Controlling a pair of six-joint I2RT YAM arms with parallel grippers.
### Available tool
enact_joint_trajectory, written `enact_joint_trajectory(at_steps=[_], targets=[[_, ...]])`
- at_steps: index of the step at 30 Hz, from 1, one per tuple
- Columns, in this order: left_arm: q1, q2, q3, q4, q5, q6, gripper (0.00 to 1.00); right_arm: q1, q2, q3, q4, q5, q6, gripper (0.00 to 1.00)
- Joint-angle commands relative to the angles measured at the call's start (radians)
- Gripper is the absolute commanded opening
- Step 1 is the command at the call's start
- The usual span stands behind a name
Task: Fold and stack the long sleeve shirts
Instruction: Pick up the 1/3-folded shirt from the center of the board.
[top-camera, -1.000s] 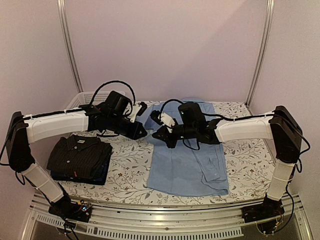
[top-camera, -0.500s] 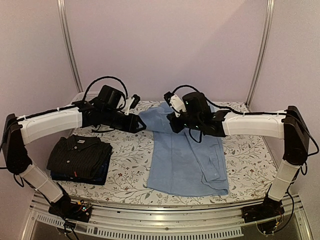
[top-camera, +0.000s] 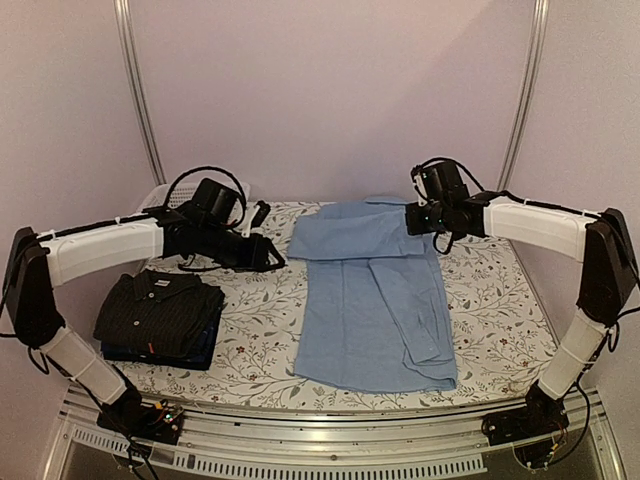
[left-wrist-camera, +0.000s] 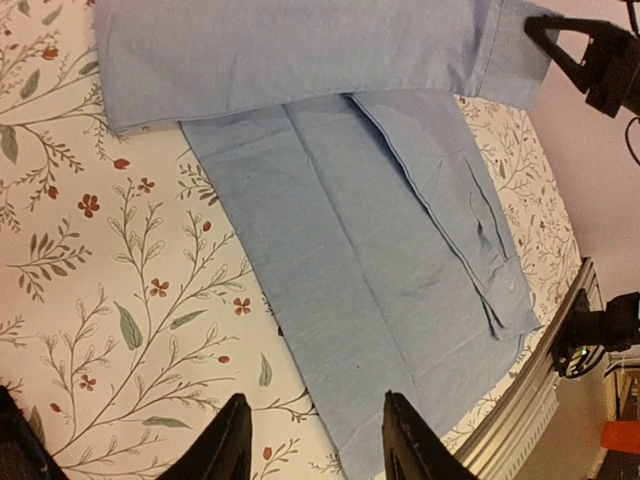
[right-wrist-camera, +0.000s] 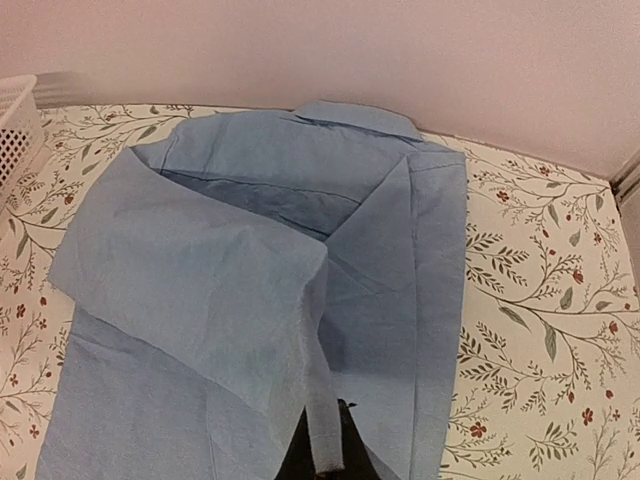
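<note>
One blue shirt sleeve (top-camera: 350, 235) pinched in right claw (top-camera: 415, 220) (left claw (left-wrist-camera: 316, 400) part open, alongside).

The left arm (top-camera: 110, 248) hides most of the basket (top-camera: 152, 202); the black shirt (top-camera: 160, 310) covers the navy shirt (top-camera: 207, 345).

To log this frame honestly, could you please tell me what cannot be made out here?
Navy shirt: top view, black shirt covers all but an edge.
Basket: top view, left arm hides most; contents unseen.
Right claw: right wrist view, the sleeve and bottom edge hide most of it.
</note>
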Motion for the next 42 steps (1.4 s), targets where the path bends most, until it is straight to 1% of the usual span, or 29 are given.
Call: enact_joint_trajectory(at_steps=[1, 4, 8, 17, 21, 24, 30, 33, 37, 38, 39, 41, 42], targets=[[0.007, 0.072, -0.038, -0.006, 0.053, -0.021, 0.45, -0.054, -0.007, -0.025, -0.116, 0.006, 0.110, 0.00], [0.006, 0.123, -0.057, 0.005, 0.092, -0.024, 0.47, -0.072, 0.023, -0.076, -0.115, -0.001, 0.150, 0.00], [-0.003, 0.191, -0.073, 0.036, 0.113, -0.039, 0.47, -0.096, 0.103, -0.120, -0.092, -0.049, 0.189, 0.00], [-0.079, 0.295, -0.114, 0.056, 0.107, -0.063, 0.47, -0.104, 0.251, -0.141, -0.075, -0.091, 0.238, 0.00], [-0.115, 0.312, -0.110, 0.056, 0.123, -0.072, 0.41, -0.105, 0.271, -0.160, -0.059, -0.101, 0.256, 0.00], [-0.146, 0.297, -0.128, 0.038, 0.151, -0.075, 0.35, -0.104, 0.267, -0.169, -0.058, -0.097, 0.261, 0.00], [-0.194, 0.252, -0.210, 0.016, 0.204, -0.088, 0.31, -0.104, 0.259, -0.172, -0.056, -0.104, 0.257, 0.00], [-0.216, 0.259, -0.218, 0.031, 0.219, -0.105, 0.30, -0.104, 0.259, -0.176, -0.048, -0.111, 0.257, 0.00], [-0.237, 0.273, -0.222, 0.075, 0.289, -0.136, 0.29, -0.105, 0.265, -0.176, -0.036, -0.121, 0.258, 0.00], [-0.240, 0.280, -0.219, 0.072, 0.292, -0.137, 0.27, -0.104, 0.267, -0.175, -0.033, -0.124, 0.259, 0.00], [-0.240, 0.286, -0.216, 0.065, 0.292, -0.139, 0.23, -0.105, 0.272, -0.173, -0.028, -0.125, 0.259, 0.00], [-0.239, 0.292, -0.215, 0.050, 0.279, -0.139, 0.09, -0.105, 0.280, -0.166, -0.025, -0.131, 0.262, 0.00], [-0.234, 0.290, -0.220, 0.052, 0.281, -0.143, 0.04, -0.104, 0.288, -0.162, -0.022, -0.136, 0.262, 0.00]])
